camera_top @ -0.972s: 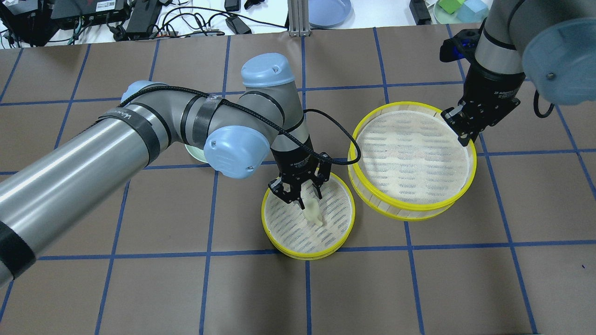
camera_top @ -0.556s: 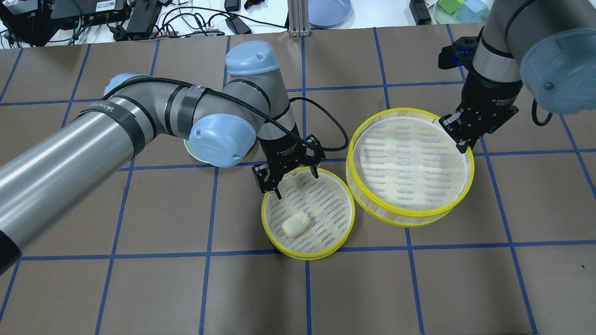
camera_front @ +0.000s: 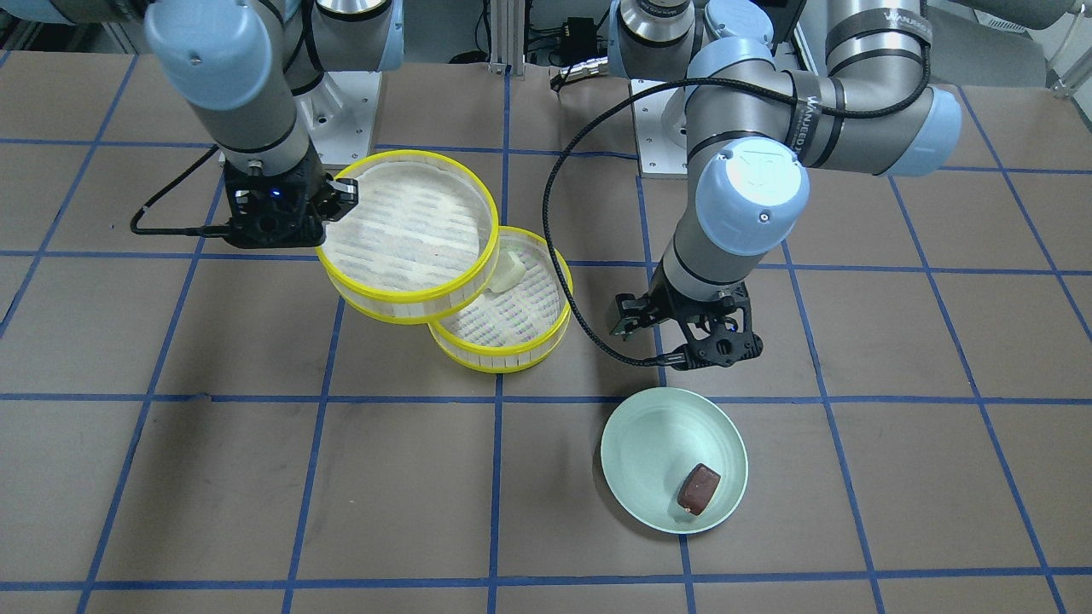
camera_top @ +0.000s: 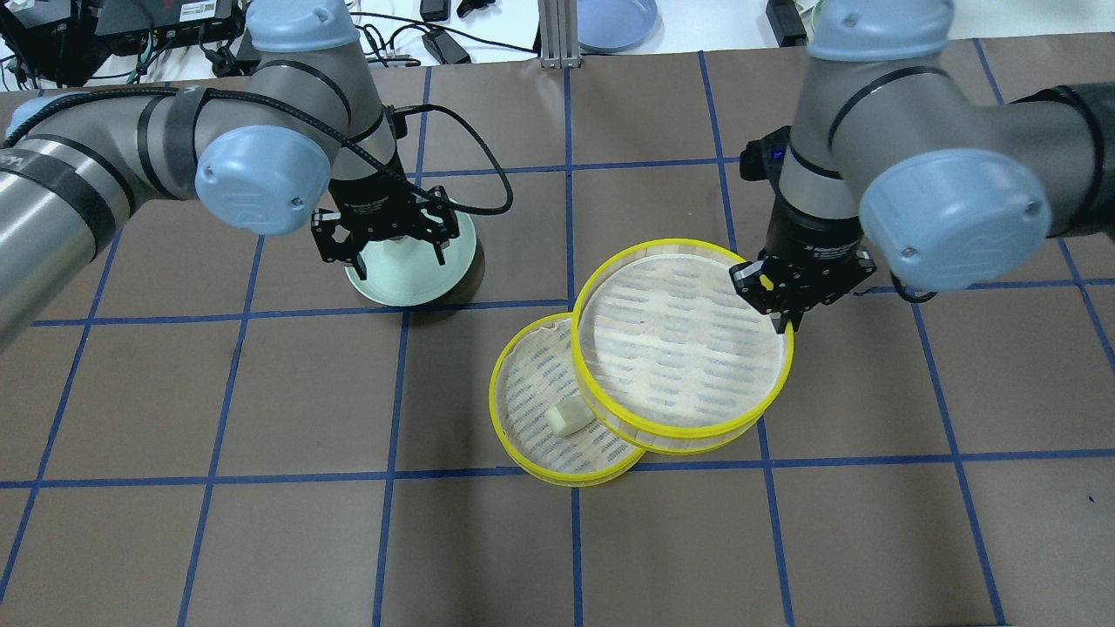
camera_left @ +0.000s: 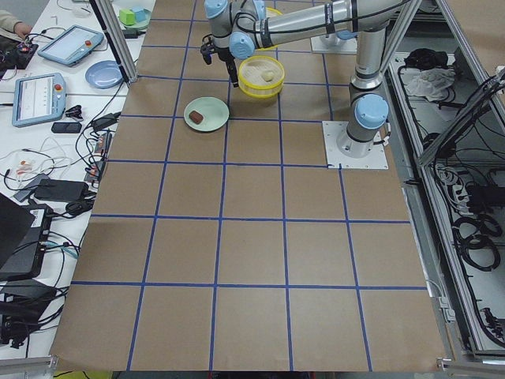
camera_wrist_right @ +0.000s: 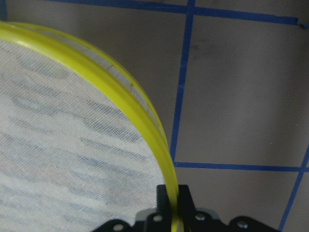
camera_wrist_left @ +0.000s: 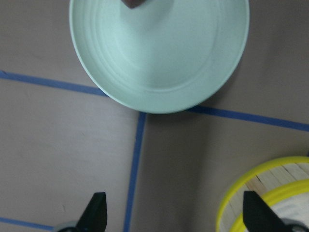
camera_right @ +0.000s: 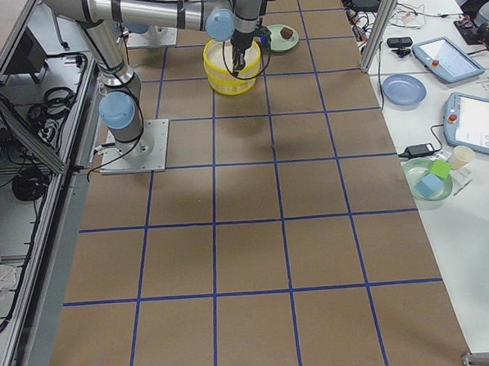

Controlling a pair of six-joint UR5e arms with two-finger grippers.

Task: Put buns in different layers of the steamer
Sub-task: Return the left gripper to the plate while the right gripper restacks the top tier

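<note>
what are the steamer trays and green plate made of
Upper tray and lower tray: pale slatted walls, seemingly bamboo or wood; fine white mesh liner; glossy yellow rims, likely plastic. Plate: smooth pale green with faint rings, probably plastic.

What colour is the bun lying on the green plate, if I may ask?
Dark reddish-brown bun; the exterior front-facing view shows it best.

Over the lower tray (camera_top: 523,401), blocked on the side toward the table's right end by the upper tray (camera_top: 679,348), overlapping it from above and pinched at its rim by the right hand (camera_top: 788,318). Open from above only over the crescent toward the left end, cream bun (camera_top: 567,418) just beside the overlap. Toward the operators' edge, left hand (camera_top: 388,257) spread wide above the green plate (camera_top: 409,287), robot's side. Brown bun (camera_front: 699,489) uncovered. Bare table (camera_top: 261,540) along the robot's edge.
</note>
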